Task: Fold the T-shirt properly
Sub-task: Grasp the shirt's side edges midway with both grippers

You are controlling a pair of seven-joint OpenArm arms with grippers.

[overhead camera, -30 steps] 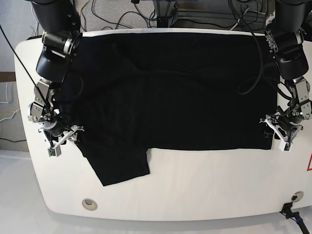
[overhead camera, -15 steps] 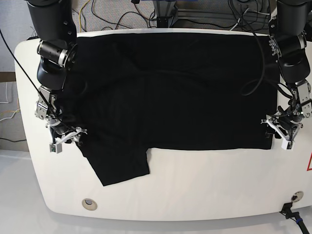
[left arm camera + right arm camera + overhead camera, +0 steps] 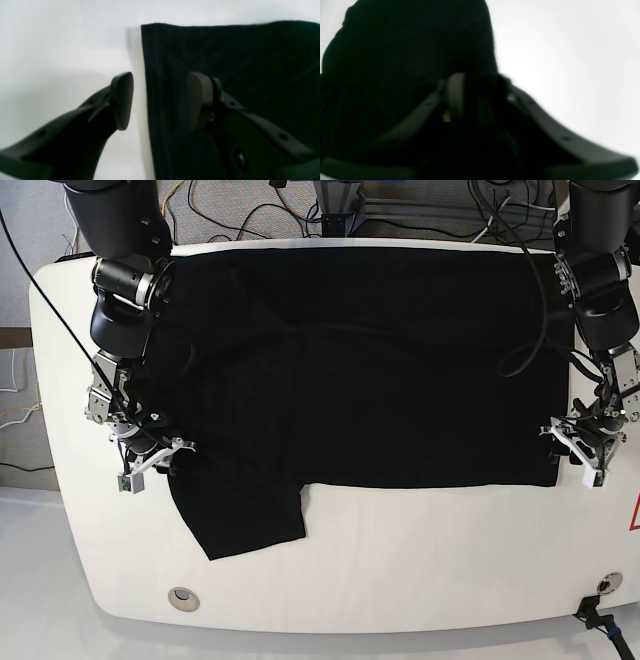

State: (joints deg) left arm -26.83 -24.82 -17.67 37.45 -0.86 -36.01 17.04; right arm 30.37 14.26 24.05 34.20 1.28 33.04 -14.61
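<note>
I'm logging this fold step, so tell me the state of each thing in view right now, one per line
T-shirt: spread flat on the table, plain black side up, one sleeve sticking out toward the front edge.
Left end effector: open, straddling the shirt's corner edge, one finger over the cloth, one over the bare table.
Right end effector: jaws narrow around a bunch of black cloth; too blurred to confirm a firm grip.
Table: white, shirt covering its rear part.
</note>
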